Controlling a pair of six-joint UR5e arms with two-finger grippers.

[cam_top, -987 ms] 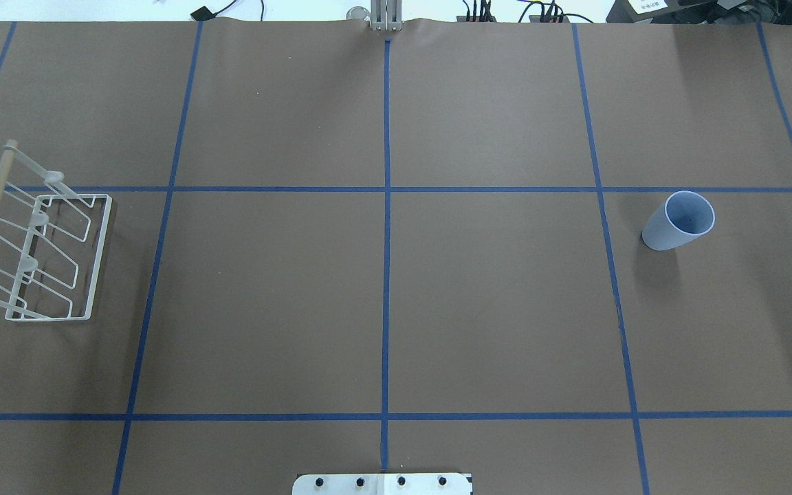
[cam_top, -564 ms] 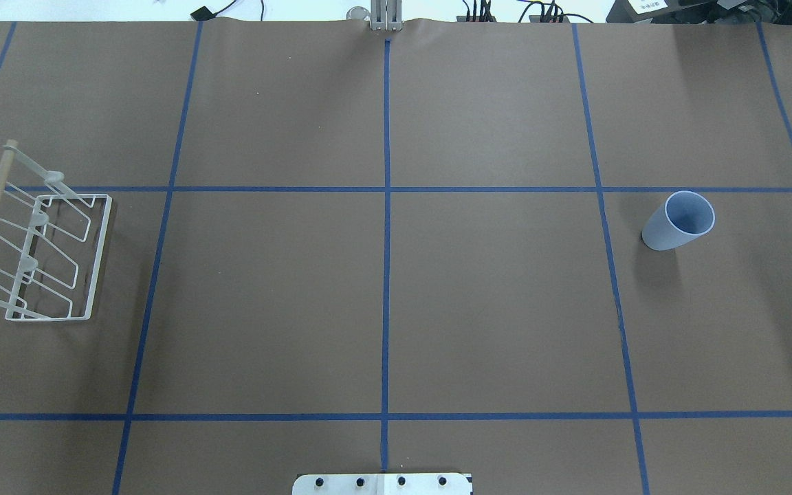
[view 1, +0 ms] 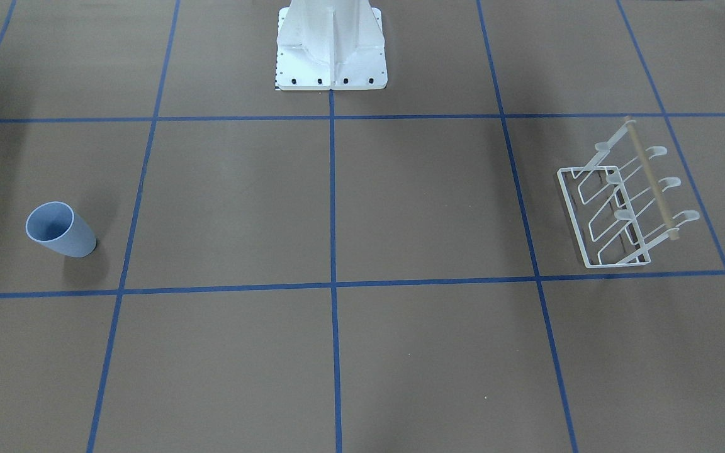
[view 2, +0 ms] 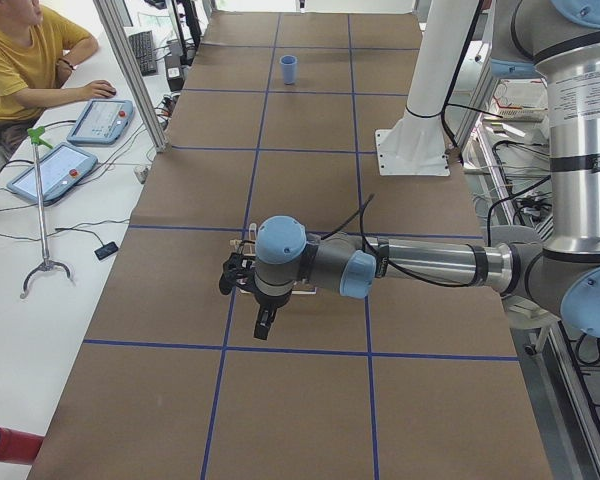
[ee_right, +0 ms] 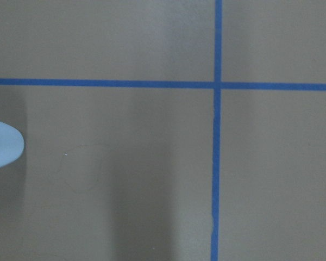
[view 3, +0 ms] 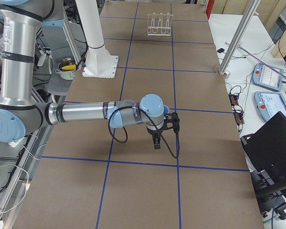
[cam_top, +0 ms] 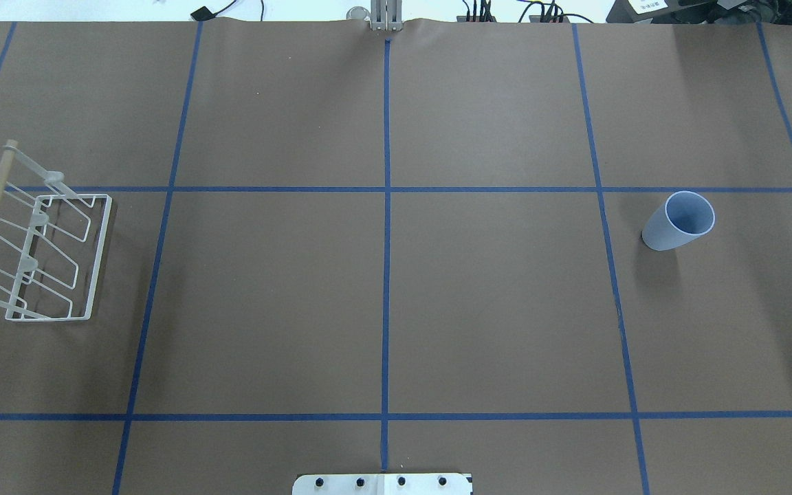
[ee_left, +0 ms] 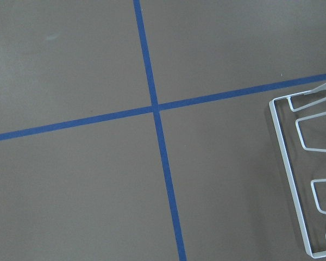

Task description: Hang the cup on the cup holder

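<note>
Blue cup (cam_top: 679,221) stood upright on table (cam_top: 492,302), robot's right side, nothing touching it. White rack (cam_top: 38,218) set at far left, well apart from cup. Left arm (view 2: 430,265) held near rack, right arm (view 3: 81,113) near cup; jaws' state cannot be told.

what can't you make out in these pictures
- Left gripper: seen only in the exterior left view, open or shut unclear.
- Right gripper: seen clearly only in the exterior right view, same doubt.
- Cup holder: the left wrist view's right edge cuts off most of it.
- Cup: only a sliver at the right wrist view's left edge.
</note>
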